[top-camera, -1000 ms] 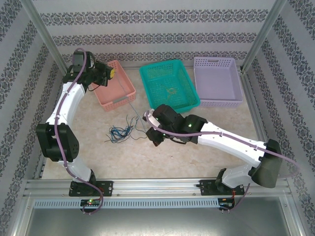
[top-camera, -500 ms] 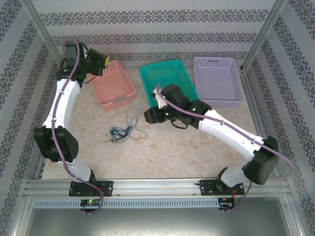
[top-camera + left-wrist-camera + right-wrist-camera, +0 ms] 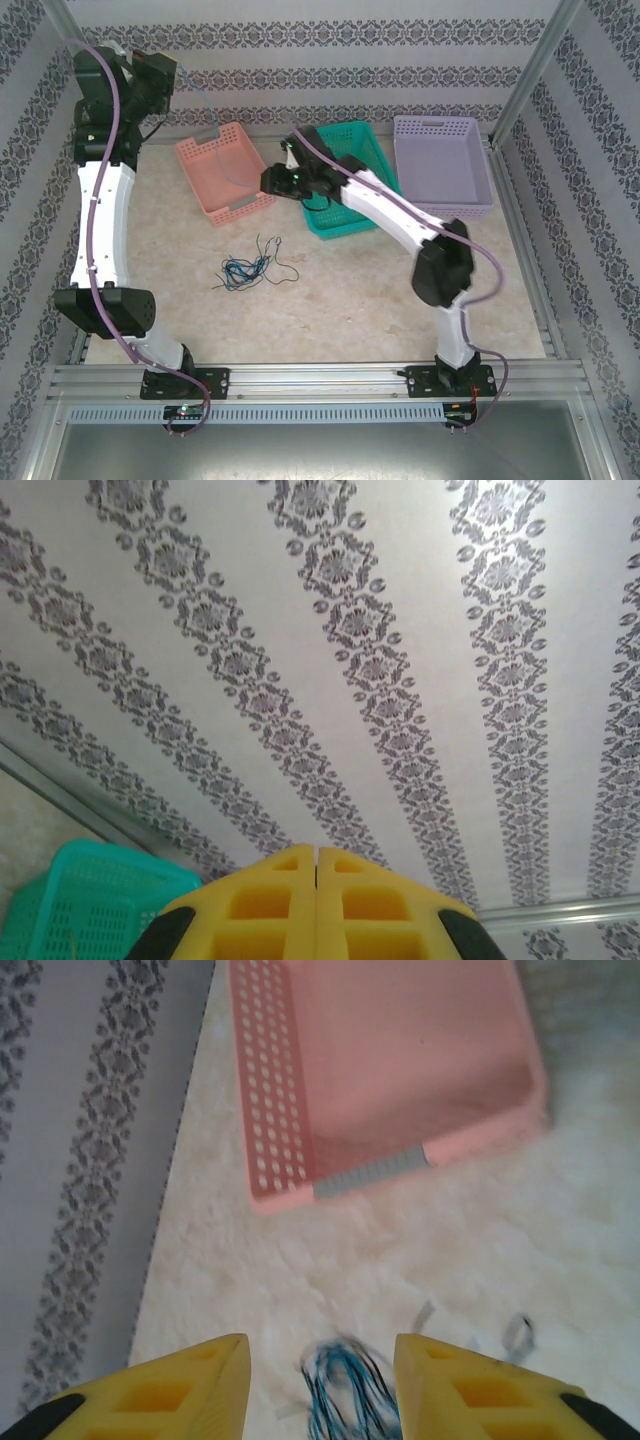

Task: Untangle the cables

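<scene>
— How did the right fingers (image 3: 268, 182) stand?

— Partly open, with nothing in them. In the right wrist view the two yellow tips sat a little way apart, and the cables (image 3: 340, 1392) showed in the gap between them, lying farther off on the worktop (image 3: 330, 300) and untouched.

— And the left fingers (image 3: 305, 905)?

— Clenched, one yellow pad flat against the other, pointing up at the patterned wall (image 3: 400, 630). I saw no wire between them in the left wrist view. From above, a faint thin line ran from beside them down toward the pink basket (image 3: 225, 175). I could not tell whether it was a wire they held.

— Where exactly were the cables?

— They lay in a loose knot of blue, black and paler strands on bare worktop, near the pink basket's front corner, with a few stray ends trailing to the right. They were well apart from the left fingers. The right fingers were nearer, over the strip between the pink basket and the teal basket (image 3: 340, 140).

— And the arms?

— The left arm (image 3: 100, 210) stood tall at the back-left corner. The right arm (image 3: 400, 215) lay stretched across the teal basket, and the lilac basket (image 3: 440, 165) sat just beside that on the right.
</scene>
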Controlling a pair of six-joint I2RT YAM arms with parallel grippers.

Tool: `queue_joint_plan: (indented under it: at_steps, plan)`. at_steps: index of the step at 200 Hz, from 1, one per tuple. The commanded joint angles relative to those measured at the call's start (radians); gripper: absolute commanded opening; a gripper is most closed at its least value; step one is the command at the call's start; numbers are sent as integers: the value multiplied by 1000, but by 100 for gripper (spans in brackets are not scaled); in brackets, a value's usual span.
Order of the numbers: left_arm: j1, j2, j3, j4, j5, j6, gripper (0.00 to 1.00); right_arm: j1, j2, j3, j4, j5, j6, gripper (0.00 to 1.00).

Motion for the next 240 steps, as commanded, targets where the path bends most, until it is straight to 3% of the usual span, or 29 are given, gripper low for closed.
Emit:
queue_joint_plan:
  at_steps: [1,29,65,98,115,151,201,240]
  plan:
    - [17,-27,21,46,-63,69,0,3,173,224,-96,-4,65,42]
    - [20,-62,-42,52,-106,116,0,3,368,460,-126,-2,101,39]
    - [20,-112,-153,105,-117,140,0,17,478,528,-61,4,77,38]
    - [20,-114,-209,140,-130,197,0,44,500,595,-143,39,30,35]
    - [18,-63,-203,130,-93,207,0,61,411,501,-156,74,7,31]
    - [-6,43,-272,159,-47,280,0,83,57,93,-20,185,10,32]
    - [-56,202,-282,125,-24,422,0,48,-338,-296,33,147,6,39]
    - [-58,250,-287,160,-71,423,0,9,-544,-482,10,129,6,43]
